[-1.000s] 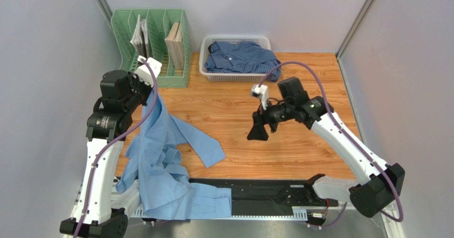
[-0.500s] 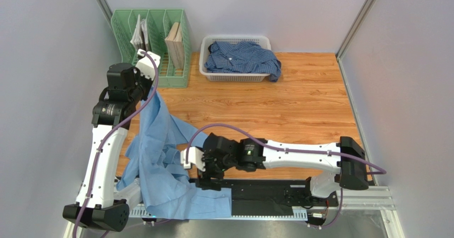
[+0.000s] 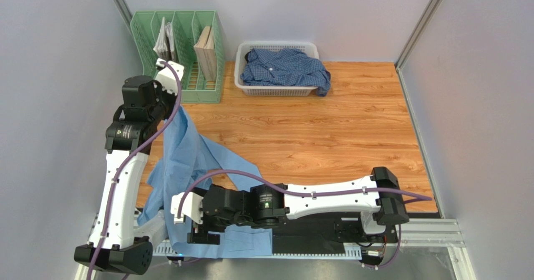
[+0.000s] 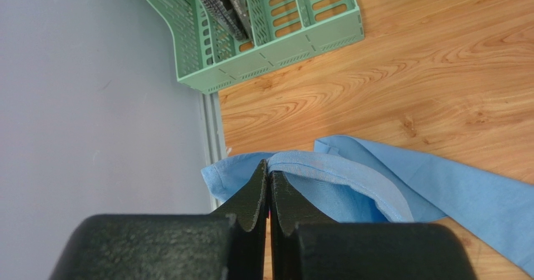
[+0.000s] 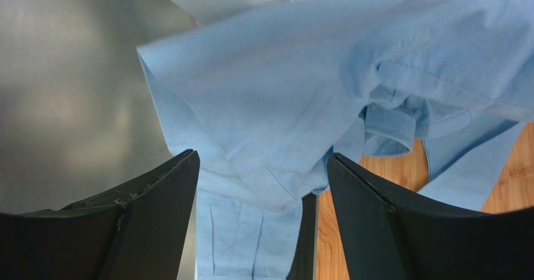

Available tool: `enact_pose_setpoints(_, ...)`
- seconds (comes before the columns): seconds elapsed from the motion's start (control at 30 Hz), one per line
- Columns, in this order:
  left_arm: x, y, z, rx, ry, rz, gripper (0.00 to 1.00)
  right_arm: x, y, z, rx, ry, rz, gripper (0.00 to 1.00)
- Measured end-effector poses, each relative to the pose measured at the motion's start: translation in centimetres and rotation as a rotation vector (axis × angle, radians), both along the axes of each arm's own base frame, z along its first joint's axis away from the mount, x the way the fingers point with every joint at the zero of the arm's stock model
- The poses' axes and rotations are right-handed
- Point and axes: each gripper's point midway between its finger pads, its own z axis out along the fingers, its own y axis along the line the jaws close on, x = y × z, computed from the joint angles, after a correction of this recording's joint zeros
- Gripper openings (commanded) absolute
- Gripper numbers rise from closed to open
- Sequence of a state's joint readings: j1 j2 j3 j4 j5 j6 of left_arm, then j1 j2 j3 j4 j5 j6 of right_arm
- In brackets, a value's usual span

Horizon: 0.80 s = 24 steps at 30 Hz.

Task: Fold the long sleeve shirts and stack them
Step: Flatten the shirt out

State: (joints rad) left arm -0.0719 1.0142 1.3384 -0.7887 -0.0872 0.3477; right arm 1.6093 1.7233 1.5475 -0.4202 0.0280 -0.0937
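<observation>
Right, the plain sky-blue button-up cloth shirt (image 3: 188, 161) is strung out along the left side of the wooden table (image 3: 326, 136). Its top edge is up in the air near the green slotted file rack (image 3: 207, 94), and the rest drapes down and spills over the grey metal ledge (image 5: 62, 73) at the near edge. My left gripper (image 4: 269, 173) is pressed together on a hemmed edge of that shirt, with only a thin fold between the pads. My right gripper (image 5: 261, 158) is spread wide and hovers above the bunched lower part. Cloth shows between its two fingers but, as far as I can tell, nothing is pinched. The darker blue checked shirt (image 3: 282, 67) lies crumpled in the white slotted plastic basket (image 3: 276, 91) at the back, untouched.

I judge the step to be taking a second hold so the shirt can be spread flat before any fold. To do it well, I'd bring the right fingers down on a single outer edge, a hem or a shoulder seam, not on the heap of cuff and sleeve in the middle. Grabbing several layers would leave it twisted when I draw the two holds apart. I'd close only once one finger is under the layer. The left pinch looks shallow, so I'd pull gently and lift the overhanging part onto the wood, away from the ledge, where it might snag.
</observation>
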Motion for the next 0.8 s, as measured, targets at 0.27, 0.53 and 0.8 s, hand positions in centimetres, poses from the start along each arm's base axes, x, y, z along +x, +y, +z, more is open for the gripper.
enact_pose_setpoints(0.27, -0.1, -0.2, 0.1, -0.014, -0.003, -0.005, 0.0, -2.4, 2.0, 1.8, 0.047, 0.022, 0.019, 0.8)
enact_pose_setpoints(0.53, -0.2, -0.4, 0.2, -0.021, -0.008, -0.012, 0.0, -5.1, 2.9, 1.5, 0.045, 0.028, 0.055, 0.78)
enact_pose_setpoints(0.8, -0.5, -0.6, 0.4, -0.029, -0.015, -0.022, 0.0, -3.4, 4.0, 0.7, 0.045, -0.016, -0.035, 0.63)
